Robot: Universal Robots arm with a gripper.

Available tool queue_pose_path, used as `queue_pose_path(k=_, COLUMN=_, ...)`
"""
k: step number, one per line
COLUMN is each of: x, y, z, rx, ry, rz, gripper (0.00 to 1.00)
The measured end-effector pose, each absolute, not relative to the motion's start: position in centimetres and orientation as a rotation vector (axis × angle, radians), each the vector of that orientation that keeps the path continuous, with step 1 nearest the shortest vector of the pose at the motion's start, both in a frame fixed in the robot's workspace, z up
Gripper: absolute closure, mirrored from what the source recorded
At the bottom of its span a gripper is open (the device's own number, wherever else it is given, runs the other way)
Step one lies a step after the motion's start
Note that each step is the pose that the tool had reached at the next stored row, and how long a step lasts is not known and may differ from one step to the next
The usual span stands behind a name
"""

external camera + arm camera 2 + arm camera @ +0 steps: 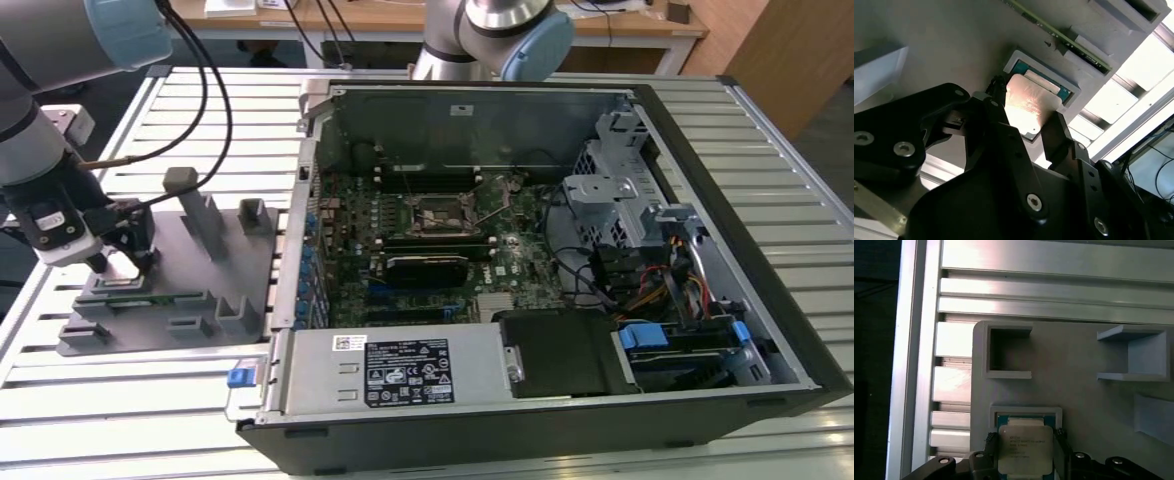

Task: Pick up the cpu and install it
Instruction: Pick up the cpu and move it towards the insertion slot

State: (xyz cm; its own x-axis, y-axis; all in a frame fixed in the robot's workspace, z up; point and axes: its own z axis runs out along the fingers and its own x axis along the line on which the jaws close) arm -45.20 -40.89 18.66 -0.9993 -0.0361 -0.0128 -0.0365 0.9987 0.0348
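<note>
Your cpu [1024,450] sits flat with its metal top facing up. It is square, so it has no long axis, and its edges run parallel to the pocket [1026,411] of the fixture [1079,390]. It lies between the fingers of the gripper [1025,439], which are spread only narrowly and clamp two opposite edges. All this is at the exterior view's left.
</note>
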Motion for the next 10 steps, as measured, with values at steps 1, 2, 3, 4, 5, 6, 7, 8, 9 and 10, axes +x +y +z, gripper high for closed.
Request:
queue_pose_path(k=1, x=-45.2, y=-40.88, z=18.67, rx=-0.041, ry=3.128, rz=0.053, gripper=0.47)
queue_pose_path(k=2, x=-45.2, y=-40.88, z=18.67, rx=-0.026, ry=3.128, rz=0.051, gripper=0.47)
queue_pose_path(k=3, x=-45.2, y=-40.89, z=18.67, rx=-0.021, ry=3.127, rz=0.051, gripper=0.47)
queue_pose_path(k=4, x=-45.2, y=-40.88, z=18.67, rx=-0.021, ry=3.127, rz=0.051, gripper=0.47)
queue_pose_path(k=5, x=-45.2, y=-40.88, z=18.73, rx=-0.021, ry=3.127, rz=0.051, gripper=0.47)
queue_pose_path(k=6, x=-45.2, y=-40.88, z=18.83, rx=-0.021, ry=3.128, rz=0.051, gripper=0.47)
queue_pose_path(k=7, x=-45.2, y=-40.88, z=18.93, rx=-0.021, ry=3.127, rz=0.051, gripper=0.47)
queue_pose_path(k=8, x=-45.2, y=-40.88, z=19.06, rx=-0.021, ry=3.127, rz=0.051, gripper=0.47)
queue_pose_path(k=9, x=-45.2, y=-40.88, z=19.21, rx=-0.021, ry=3.127, rz=0.051, gripper=0.47)
queue_pose_path(k=10, x=-45.2, y=-40.88, z=19.38, rx=-0.021, ry=3.127, rz=0.051, gripper=0.47)
